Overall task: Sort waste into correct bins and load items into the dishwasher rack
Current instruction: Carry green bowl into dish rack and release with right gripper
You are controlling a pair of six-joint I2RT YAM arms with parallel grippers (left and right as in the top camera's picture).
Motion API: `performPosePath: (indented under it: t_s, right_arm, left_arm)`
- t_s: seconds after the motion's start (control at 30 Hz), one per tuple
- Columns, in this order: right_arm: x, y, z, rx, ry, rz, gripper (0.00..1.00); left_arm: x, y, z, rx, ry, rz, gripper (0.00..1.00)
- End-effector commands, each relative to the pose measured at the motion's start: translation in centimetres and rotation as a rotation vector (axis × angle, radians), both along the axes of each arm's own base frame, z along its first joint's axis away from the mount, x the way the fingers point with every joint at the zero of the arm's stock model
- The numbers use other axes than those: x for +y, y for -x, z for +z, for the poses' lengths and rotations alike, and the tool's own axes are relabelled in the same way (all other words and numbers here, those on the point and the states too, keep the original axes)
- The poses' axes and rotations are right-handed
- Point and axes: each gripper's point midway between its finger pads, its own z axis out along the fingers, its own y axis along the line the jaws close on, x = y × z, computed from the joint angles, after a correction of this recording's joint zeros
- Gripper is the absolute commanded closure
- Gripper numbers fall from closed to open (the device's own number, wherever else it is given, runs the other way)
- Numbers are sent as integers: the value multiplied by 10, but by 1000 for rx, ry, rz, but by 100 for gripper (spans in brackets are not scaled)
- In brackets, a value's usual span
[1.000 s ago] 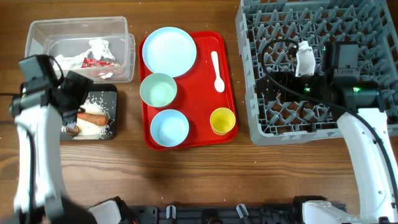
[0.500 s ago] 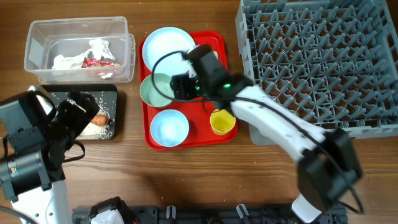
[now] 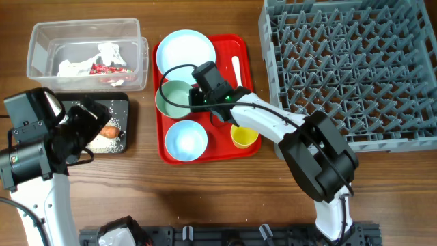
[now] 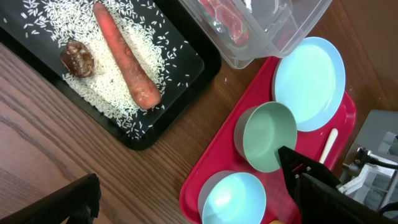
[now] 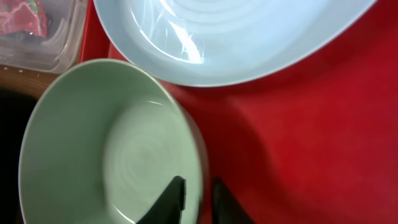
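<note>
My right gripper (image 5: pixel 198 198) is shut on the right rim of the pale green bowl (image 3: pixel 172 100), one finger inside and one outside. The bowl stands on the red tray (image 3: pixel 247 49), between the pale blue plate (image 3: pixel 184 56) and the blue bowl (image 3: pixel 186 139). A yellow cup (image 3: pixel 244 134) and a white spoon (image 3: pixel 236 68) lie beside my right arm. My left gripper (image 3: pixel 78 133) hangs open and empty over the black tray (image 3: pixel 121 101), which holds the carrot (image 4: pixel 124 56), a brown lump (image 4: pixel 77 57) and rice (image 4: pixel 155 46).
The clear tub (image 3: pixel 85 31) at the back left holds the red wrapper (image 3: pixel 109 68) and crumpled paper (image 3: pixel 109 51). The grey dishwasher rack (image 3: pixel 348 68) fills the right side, its near edge close to my right arm. Bare wood runs along the front.
My right arm swung from over the rack to the red tray and closed on the green bowl's rim. My left arm shifted slightly at the black tray, jaws still wide.
</note>
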Motion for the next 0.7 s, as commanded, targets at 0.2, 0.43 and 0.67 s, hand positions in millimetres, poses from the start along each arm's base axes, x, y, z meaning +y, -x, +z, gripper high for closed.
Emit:
performPosePath:
  t_s: [0.2,0.43,0.67]
  right_arm:
    - [-11,-18,27,-41,-25,-33,96]
    - [-161,-58,222,-511,216,-354,96]
    - [-303,-107,281,-802,953,-688,96]
  left_arm:
    - [1,-2,4,-12,-5,-11,0]
    - [1,-2,4,-12,-5,-12,0]
    - [1,-2,4,-12,-5,-11,0]
